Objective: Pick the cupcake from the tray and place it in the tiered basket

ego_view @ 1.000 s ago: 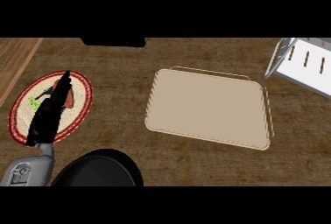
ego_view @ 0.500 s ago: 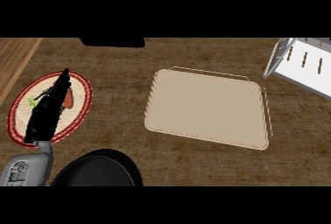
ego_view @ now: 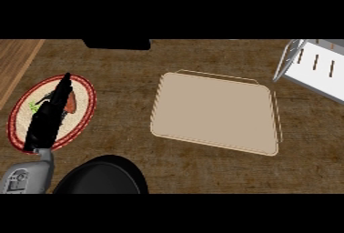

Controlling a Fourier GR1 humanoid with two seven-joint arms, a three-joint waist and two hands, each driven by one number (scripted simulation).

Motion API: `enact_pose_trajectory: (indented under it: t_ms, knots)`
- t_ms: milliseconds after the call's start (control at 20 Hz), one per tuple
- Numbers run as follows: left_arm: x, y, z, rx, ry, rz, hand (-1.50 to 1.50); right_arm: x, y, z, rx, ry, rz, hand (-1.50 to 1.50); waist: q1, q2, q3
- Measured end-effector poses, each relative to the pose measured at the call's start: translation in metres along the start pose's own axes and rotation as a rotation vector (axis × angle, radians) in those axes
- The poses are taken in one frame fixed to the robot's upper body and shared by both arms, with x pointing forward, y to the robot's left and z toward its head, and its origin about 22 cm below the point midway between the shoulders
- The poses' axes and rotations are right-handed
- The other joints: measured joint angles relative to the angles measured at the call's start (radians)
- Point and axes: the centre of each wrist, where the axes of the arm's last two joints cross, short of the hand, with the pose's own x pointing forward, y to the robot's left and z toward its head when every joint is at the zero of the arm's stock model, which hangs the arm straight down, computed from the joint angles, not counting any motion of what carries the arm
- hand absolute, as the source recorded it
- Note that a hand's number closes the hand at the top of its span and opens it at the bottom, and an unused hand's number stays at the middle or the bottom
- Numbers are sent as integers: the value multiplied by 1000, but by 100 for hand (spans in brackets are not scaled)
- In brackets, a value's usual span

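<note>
A small reddish-brown lump [ego_view: 72,103] lies on a round cream plate with a red rim [ego_view: 82,93] at the left of the bench [ego_view: 201,173]. Most of it is hidden under the hand, so whether it is the cupcake cannot be told. Its long axis and the way it points cannot be read either. A fleck of green [ego_view: 32,107] shows on the plate at the hand's other side.

The black left hand [ego_view: 48,116] lies over the plate, seen edge-on as a narrow blade. Its fingers are stretched out straight and close together, pointing up and slightly right toward the far edge of the bench, with the tips near the plate's far rim. They are not curled round anything that can be seen. The grey forearm [ego_view: 30,175] comes in from the lower left corner.

A flat beige rectangular tray with a raised lip [ego_view: 215,111] sits in the middle of the bench, well apart from the plate and turned slightly askew. The white tiered basket with slotted walls [ego_view: 316,68] stands at the upper right corner, just beside the tray's far right corner.

A black rounded shape [ego_view: 101,175] sits at the lower edge beside the forearm. A black block [ego_view: 115,44] sits at the far edge.
</note>
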Motion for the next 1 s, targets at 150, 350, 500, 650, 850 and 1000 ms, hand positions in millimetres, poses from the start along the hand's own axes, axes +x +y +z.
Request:
enact_pose_trajectory:
  t_ms: [150,350,500,650,850,1000]
  knots:
    - [1,-2,-1,4,4,-2,0,-3,-1,0,-59,-16,-65,-150,-4,0,1]
    - [-5,-3,3,6,7,0,0,2,-16,-5,-139,-18,-117,-150,-9,1,4]
    - [-8,-1,6,14,16,-5,0,-1,-30,-9,-167,18,-152,-150,-21,-4,4]
    - [-10,-1,8,26,29,0,0,-11,-55,-16,-167,78,-196,-150,-35,-8,4]
    - [-15,8,11,42,47,-5,0,-40,-70,-21,-132,138,-244,-150,-52,-15,4]
    - [-16,12,12,52,54,-2,0,-69,-81,-21,-111,147,-268,-150,-67,-20,3]
